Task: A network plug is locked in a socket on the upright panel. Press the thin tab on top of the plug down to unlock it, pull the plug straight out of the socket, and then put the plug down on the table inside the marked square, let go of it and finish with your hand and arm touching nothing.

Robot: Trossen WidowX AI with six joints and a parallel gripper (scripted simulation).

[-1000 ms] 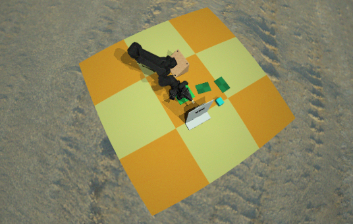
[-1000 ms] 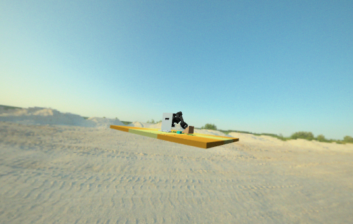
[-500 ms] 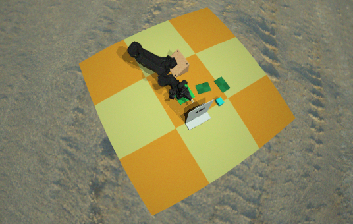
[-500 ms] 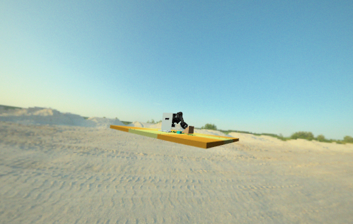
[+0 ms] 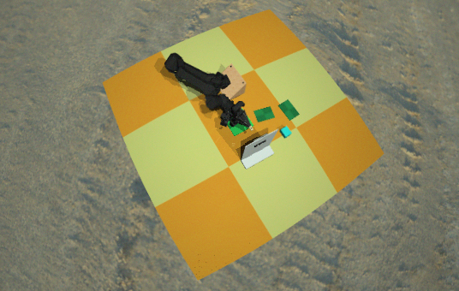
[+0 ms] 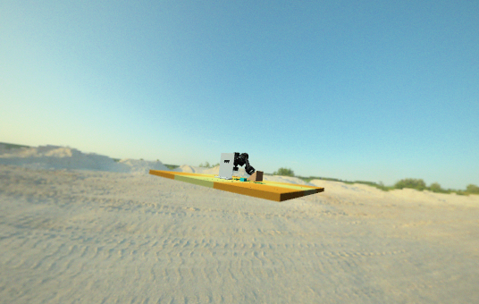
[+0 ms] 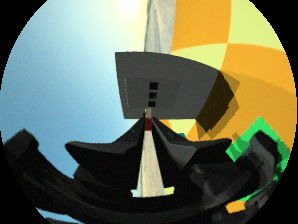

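Plainly in the wrist view, unlike the exterior one: red-and-tan plug (image 5: 251,127) (image 7: 148,123) between narrowed jaws.

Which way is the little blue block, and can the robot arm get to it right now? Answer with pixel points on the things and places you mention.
Probably not yet: the arm's fingers (image 5: 250,127) are shut on the plug. The block (image 5: 285,132) is off beside the upright panel (image 5: 255,146) (image 6: 226,165) (image 7: 170,85).

Checkered counter (image 5: 193,222) (image 6: 256,192) (image 7: 200,22) carries 1 upright panel (image 5: 251,150) (image 6: 226,166) (image 7: 137,92), 1 tan block (image 5: 235,83) (image 6: 259,175), 1 cyan cube (image 5: 286,132) (image 6: 243,180), and green patches, 2 dark (image 5: 289,109), 1 bright (image 5: 235,129) (image 7: 260,131).
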